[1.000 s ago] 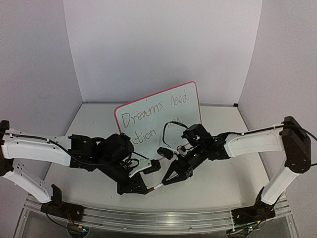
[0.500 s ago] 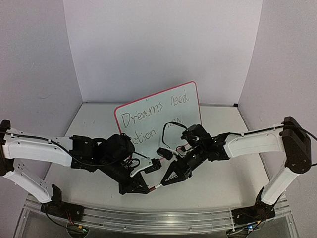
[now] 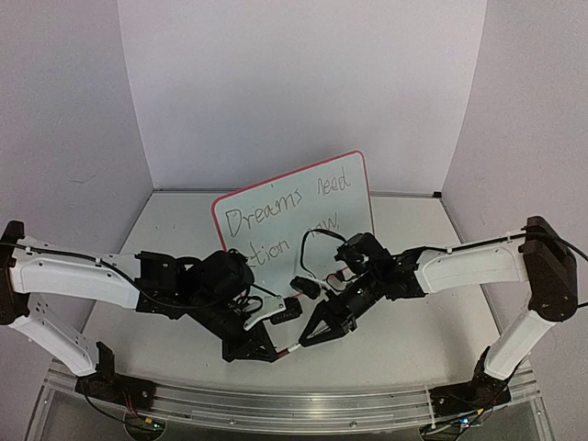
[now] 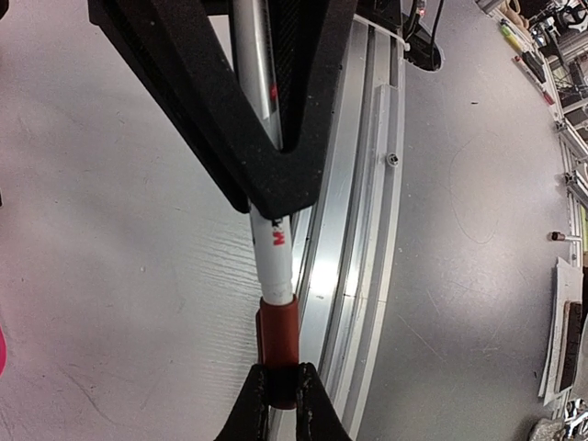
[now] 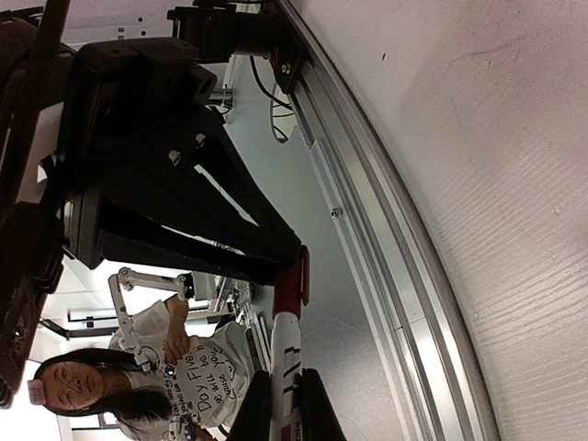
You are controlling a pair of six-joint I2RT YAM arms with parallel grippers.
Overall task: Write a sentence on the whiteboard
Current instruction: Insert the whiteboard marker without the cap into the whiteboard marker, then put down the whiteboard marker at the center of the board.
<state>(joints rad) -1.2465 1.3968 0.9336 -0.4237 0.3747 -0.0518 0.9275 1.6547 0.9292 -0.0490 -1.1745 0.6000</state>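
The whiteboard [image 3: 354, 197], red-framed, stands tilted at the back centre. The sentence [image 3: 276, 219] on it reads "Dreams need" over "action now"; both arms hide part of the lower line. A marker pen [image 3: 292, 346] with a white barrel [image 4: 274, 248] and a red cap [image 4: 278, 335] is held between both grippers near the table's front. My left gripper [image 3: 276, 353] [image 4: 280, 393] is shut on the red cap. My right gripper [image 3: 306, 337] [image 5: 285, 409] is shut on the white barrel [image 5: 286, 349], the cap [image 5: 292, 280] at its far end. The cap sits on the pen.
An aluminium rail [image 3: 276, 404] runs along the table's front edge, just below the pen, and shows in the left wrist view [image 4: 358, 230]. White enclosure walls stand at the back and sides. A person [image 5: 138, 386] is beyond the table.
The left arm has shifted slightly to the right. Both grippers keep hold of the pen at almost the same spot.
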